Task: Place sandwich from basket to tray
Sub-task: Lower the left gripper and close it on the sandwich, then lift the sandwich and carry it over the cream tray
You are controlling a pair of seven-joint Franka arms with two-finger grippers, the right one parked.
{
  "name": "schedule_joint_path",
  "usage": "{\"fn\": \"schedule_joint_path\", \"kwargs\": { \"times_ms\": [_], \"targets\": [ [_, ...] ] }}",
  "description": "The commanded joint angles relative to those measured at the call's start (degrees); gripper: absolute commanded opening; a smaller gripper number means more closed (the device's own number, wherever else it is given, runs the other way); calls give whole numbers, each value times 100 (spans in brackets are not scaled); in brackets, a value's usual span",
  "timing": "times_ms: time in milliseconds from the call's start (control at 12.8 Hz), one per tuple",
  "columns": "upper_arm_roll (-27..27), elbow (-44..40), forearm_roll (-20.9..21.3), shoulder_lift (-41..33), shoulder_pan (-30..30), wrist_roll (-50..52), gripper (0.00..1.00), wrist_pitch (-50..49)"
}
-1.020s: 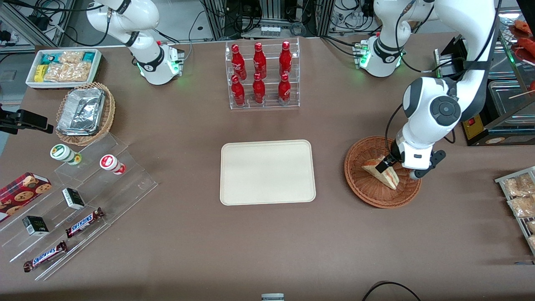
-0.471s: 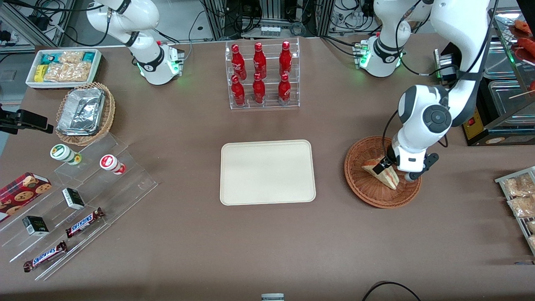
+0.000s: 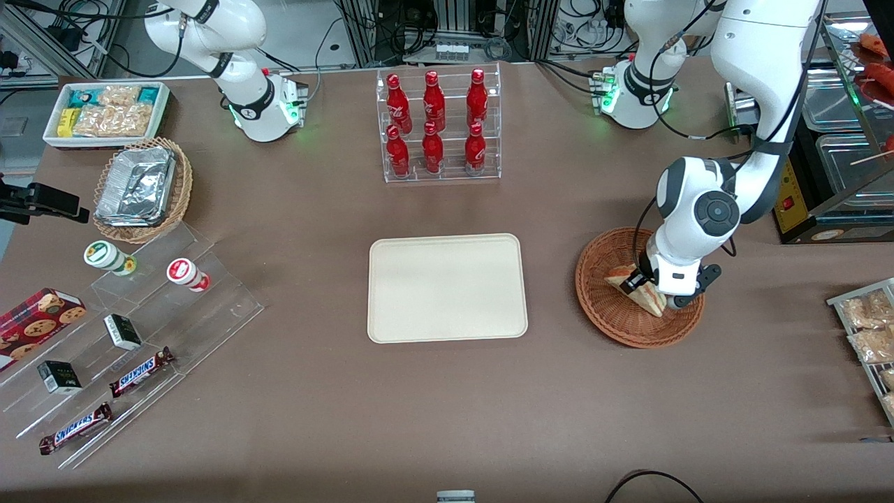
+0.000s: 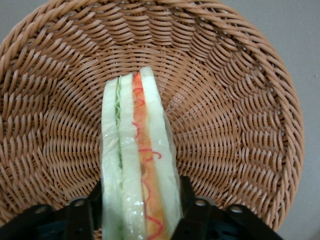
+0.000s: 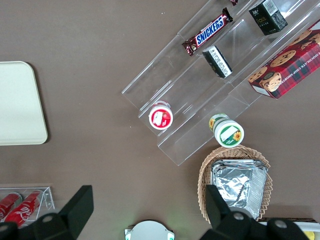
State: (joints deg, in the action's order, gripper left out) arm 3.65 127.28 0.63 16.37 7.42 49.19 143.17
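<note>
The sandwich (image 3: 631, 283), a white-bread wedge with orange and green layers, lies in the reddish-brown wicker basket (image 3: 614, 323) toward the working arm's end of the table. My left gripper (image 3: 647, 289) is down in the basket, open, with one finger on each side of the sandwich. The left wrist view shows the wrapped sandwich (image 4: 137, 150) standing on edge between the black fingers (image 4: 187, 200), close against both, and still resting on the basket (image 4: 230, 120) weave. The cream tray (image 3: 447, 288) lies empty at the table's middle, beside the basket.
A clear rack of red bottles (image 3: 438, 126) stands farther from the front camera than the tray. A metal rack of packaged snacks (image 3: 869, 335) is at the working arm's table edge. Acrylic steps with snacks (image 3: 126, 335) and a foil-filled tan basket (image 3: 142, 188) are toward the parked arm's end.
My left gripper has come down into the basket, and its fingers now straddle the sandwich more deeply. The sandwich has not left the basket.
</note>
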Motion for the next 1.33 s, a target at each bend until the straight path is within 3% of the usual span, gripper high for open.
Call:
{"fn": "schedule_joint_path", "kwargs": {
  "times_ms": [0, 235, 549, 706, 941, 1255],
  "targets": [
    [-31, -89, 270, -212, 32, 126, 0, -148],
    [39, -1078, 543, -477, 180, 109, 0, -1865],
    [66, -2767, 535, -196, 1067, 126, 0, -3250],
    [109, -3180, 334, -56, 1532, 109, 0, -3234],
    [118, -3945, 271, 812, 2358, 47, 0, -3225],
    [259, -4202, 297, 1639, 2756, -664, 0, -2559]
  ]
}}
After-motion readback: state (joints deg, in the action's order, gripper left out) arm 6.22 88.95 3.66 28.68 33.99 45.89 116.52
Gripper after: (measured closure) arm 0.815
